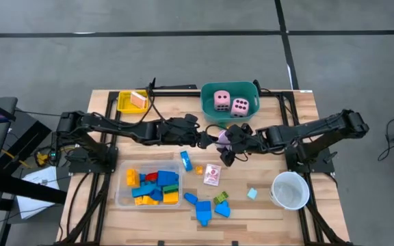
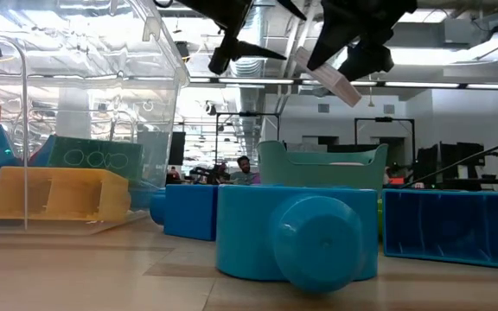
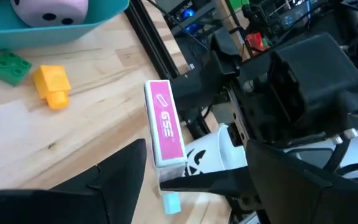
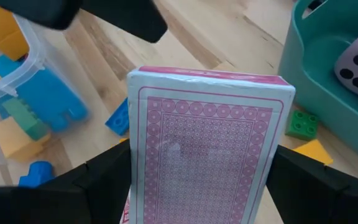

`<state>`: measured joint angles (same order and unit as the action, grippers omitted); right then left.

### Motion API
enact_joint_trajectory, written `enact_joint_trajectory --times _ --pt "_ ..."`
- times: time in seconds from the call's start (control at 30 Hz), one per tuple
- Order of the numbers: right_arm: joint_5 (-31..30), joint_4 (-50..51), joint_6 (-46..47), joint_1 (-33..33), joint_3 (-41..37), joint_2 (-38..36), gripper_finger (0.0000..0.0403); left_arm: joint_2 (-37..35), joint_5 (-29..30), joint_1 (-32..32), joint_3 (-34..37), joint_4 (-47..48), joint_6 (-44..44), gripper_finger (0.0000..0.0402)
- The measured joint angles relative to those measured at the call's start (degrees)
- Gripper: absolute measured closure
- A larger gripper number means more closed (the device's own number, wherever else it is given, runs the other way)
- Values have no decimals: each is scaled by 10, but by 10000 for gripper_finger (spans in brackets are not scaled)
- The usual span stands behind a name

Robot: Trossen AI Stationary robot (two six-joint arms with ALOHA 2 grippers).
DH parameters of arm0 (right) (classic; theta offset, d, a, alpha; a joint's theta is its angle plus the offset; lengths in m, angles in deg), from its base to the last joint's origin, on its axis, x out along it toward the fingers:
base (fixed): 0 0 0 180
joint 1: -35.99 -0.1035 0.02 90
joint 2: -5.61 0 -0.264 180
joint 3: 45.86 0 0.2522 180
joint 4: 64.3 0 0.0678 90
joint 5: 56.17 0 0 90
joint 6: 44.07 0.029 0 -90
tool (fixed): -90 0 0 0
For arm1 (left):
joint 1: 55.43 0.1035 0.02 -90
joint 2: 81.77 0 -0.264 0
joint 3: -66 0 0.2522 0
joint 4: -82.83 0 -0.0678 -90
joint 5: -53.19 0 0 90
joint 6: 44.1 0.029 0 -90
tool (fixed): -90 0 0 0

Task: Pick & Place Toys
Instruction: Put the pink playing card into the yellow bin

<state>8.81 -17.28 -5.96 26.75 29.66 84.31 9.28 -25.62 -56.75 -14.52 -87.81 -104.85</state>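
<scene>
from above, both arms are meeting over the middle of the bench (image 1: 101,102), just in front of the teal tub (image 1: 207,113) where the two dice (image 1: 230,102) are sitting. the right gripper (image 1: 226,152) is carrying a pink card pack (image 1: 222,137) at the meeting point, and the left gripper (image 1: 205,140) is hovering right beside it, looking like a hand-over. a second pack (image 1: 212,175) is lying flat on the wood, loose blocks (image 1: 204,208) are waiting near the front edge, the clear tray (image 1: 120,198) is holding sorted blocks, and a white cup (image 1: 290,190) is standing to the right.

low view: the pack (image 2: 328,76) is hanging tilted in the air, with the tub (image 2: 322,166) behind a big blue block (image 2: 296,233). the room beyond is an open workshop with ceiling lights, and a person is sitting far back.

left wrist: the pack (image 3: 165,124) is showing edge-on ahead of the left jaws, which are standing wide with nothing in them.

right wrist: the pack (image 4: 207,149) is filling the view, the right jaws clamping it on both sides, so it is staying upright above the wooden bench.
</scene>
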Motion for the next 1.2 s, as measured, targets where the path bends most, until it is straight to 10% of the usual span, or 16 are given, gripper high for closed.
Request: enact_joint_trajectory --times 0.7,1.2 --pt "12 -83 -66 20 0 0 91 0 6 1 0 30 -2 140" --pt "11 -84 -66 20 0 0 91 0 34 1 0 30 -12 345"
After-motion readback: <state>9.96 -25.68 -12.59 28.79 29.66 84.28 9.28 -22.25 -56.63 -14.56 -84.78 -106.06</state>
